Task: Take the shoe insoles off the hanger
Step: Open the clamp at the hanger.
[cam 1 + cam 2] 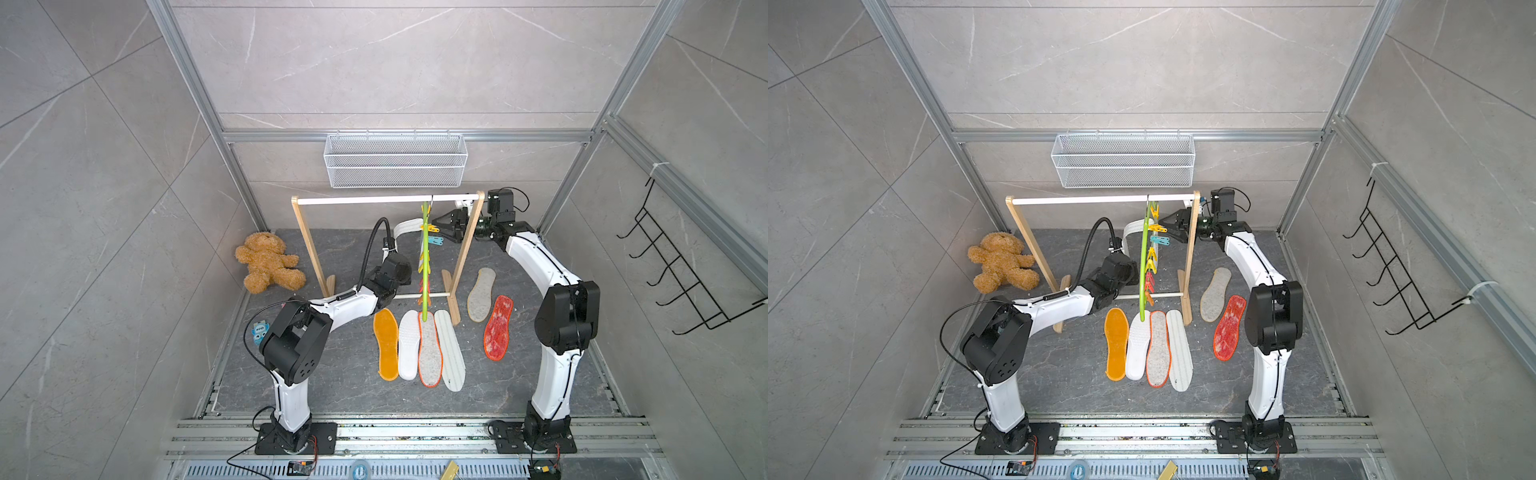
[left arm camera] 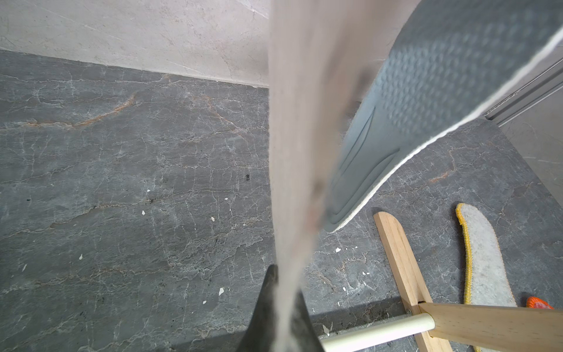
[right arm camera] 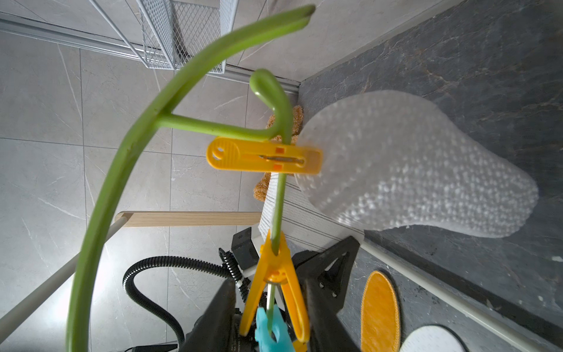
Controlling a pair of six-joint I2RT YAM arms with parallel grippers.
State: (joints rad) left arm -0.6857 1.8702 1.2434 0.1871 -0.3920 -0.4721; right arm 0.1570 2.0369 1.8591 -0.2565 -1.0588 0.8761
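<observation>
The lime-green hanger (image 1: pixel 424 257) (image 1: pixel 1144 257) hangs edge-on from the rack's white rail. My left gripper (image 2: pixel 281 292) is shut on a pale striped insole (image 1: pixel 405 227) that arcs up to the hanger. A blue-grey insole (image 2: pixel 426 106) hangs beside it, its pale dotted face (image 3: pixel 411 170) pinched by a yellow clip (image 3: pixel 265 158). My right gripper (image 3: pixel 283 274) (image 1: pixel 434 222) has its fingers against the spread handles of another yellow clip (image 3: pixel 274 289). Several insoles lie on the floor: orange (image 1: pixel 386 345), white (image 1: pixel 409 345), orange-rimmed grey (image 1: pixel 430 353), striped (image 1: pixel 451 353), felt (image 1: pixel 481 295), red mesh (image 1: pixel 498 328).
The wooden rack (image 1: pixel 305 245) with its white rail (image 1: pixel 365 200) straddles the back of the floor. A teddy bear (image 1: pixel 268 262) lies at the left wall. A white wire basket (image 1: pixel 395 162) hangs on the back wall, black wire hooks (image 1: pixel 673 266) on the right wall.
</observation>
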